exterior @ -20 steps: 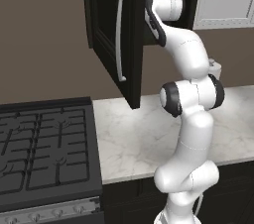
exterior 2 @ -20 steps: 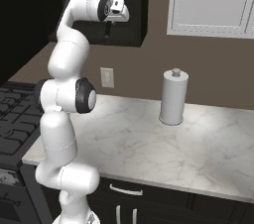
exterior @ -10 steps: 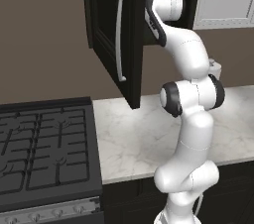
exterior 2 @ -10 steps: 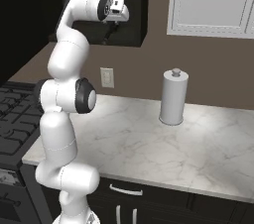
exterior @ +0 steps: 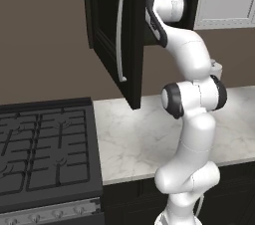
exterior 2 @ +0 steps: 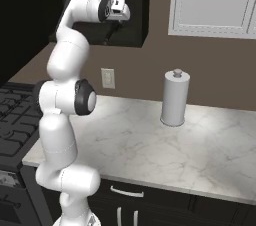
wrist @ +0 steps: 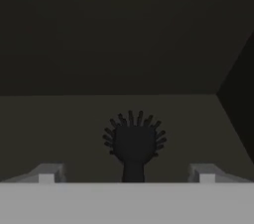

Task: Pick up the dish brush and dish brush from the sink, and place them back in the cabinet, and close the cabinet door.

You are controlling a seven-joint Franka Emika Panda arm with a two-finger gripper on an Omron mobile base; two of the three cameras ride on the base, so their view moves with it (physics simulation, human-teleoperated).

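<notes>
At the hand view's bottom the gripper (wrist: 126, 173) stands spread wide, empty. Centre frame, just beyond, the black dish brush (wrist: 133, 144) lies on the cabinet (wrist: 59, 119) floor: placed. The cabinet door (exterior: 112, 35) remains open.

Black dish brush (wrist: 133, 143), white-veined marble counter (exterior 2: 165, 145)
</notes>
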